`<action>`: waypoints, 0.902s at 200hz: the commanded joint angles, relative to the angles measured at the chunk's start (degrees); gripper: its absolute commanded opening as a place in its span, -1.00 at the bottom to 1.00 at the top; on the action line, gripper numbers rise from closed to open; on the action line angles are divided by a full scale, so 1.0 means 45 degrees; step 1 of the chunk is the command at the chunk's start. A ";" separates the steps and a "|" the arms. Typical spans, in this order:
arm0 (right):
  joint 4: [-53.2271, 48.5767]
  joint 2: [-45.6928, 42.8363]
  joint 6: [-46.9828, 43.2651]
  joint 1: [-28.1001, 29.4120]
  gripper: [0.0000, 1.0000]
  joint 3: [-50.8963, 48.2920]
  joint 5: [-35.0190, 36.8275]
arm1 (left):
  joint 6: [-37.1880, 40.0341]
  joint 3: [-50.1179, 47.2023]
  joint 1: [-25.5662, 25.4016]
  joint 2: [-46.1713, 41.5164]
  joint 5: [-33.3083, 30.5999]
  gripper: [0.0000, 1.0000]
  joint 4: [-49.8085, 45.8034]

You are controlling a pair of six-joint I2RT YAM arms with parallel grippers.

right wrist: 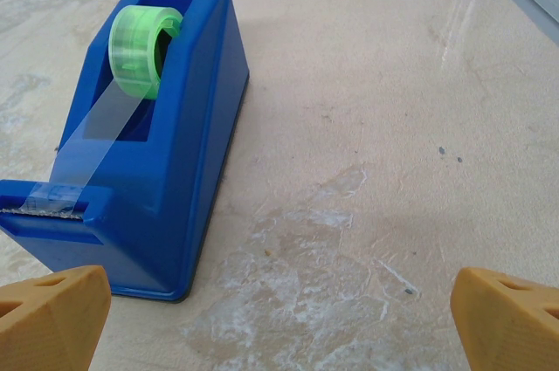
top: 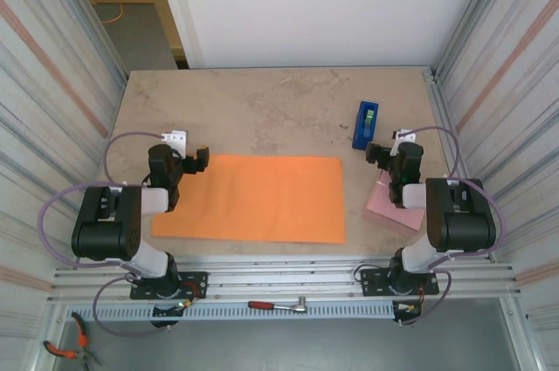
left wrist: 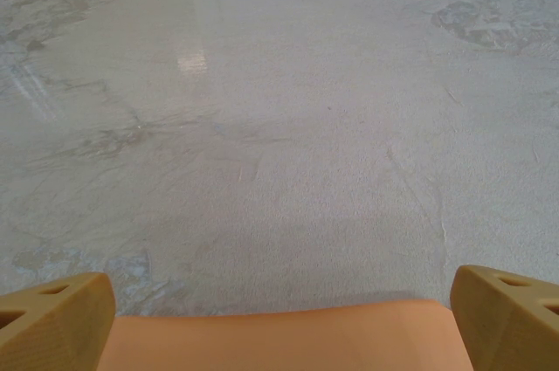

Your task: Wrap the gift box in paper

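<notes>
Paper [top: 249, 198] flat on tabletop [top: 262, 109], long axis running left-right; gift box [top: 383, 208] off its right end, tilted; left fingers [left wrist: 52, 323], right fingers [right wrist: 507, 314] spread wide.

Orange paper [top: 249, 198] flat mid-table, pink gift box [top: 383, 205] right of it, blue tape dispenser [top: 366, 125] farther back.

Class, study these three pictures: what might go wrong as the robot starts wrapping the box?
1. The pink box lies off the orange paper, partly under the right arm; reaching back may shove it.
2. The open right pincer faces the tape dispenser closely and might knock it.
3. The paper lies flat; the open left pincer may crease it.
</notes>
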 commanded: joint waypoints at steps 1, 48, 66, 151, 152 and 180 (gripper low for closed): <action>0.0219 -0.0068 -0.0178 -0.0083 0.97 0.0020 0.0134 | -0.0110 0.0069 0.0029 -0.0028 -0.0094 0.98 -0.0008; 0.0188 -0.0079 -0.0131 -0.0182 0.97 0.0025 -0.0065 | -0.0126 0.0075 0.0015 -0.0030 -0.0082 0.98 -0.0018; 0.0267 -0.0103 -0.0140 -0.0148 0.97 -0.0043 -0.0066 | -0.0127 0.0020 0.0028 -0.0066 -0.0070 0.97 0.0064; -0.6043 -0.3811 0.1616 -0.0047 0.97 0.1798 0.2267 | -0.0651 0.1568 0.0012 -0.1830 -0.1459 0.97 -0.3810; -0.6207 -0.3881 0.1704 -0.0048 0.97 0.1854 0.2292 | -0.0654 0.1590 0.0021 -0.1864 -0.1469 0.98 -0.3872; -1.1036 -0.5001 0.4177 -0.0192 0.97 0.3737 0.2051 | -0.1143 0.2259 0.0010 -0.2615 -0.1600 0.97 -0.4835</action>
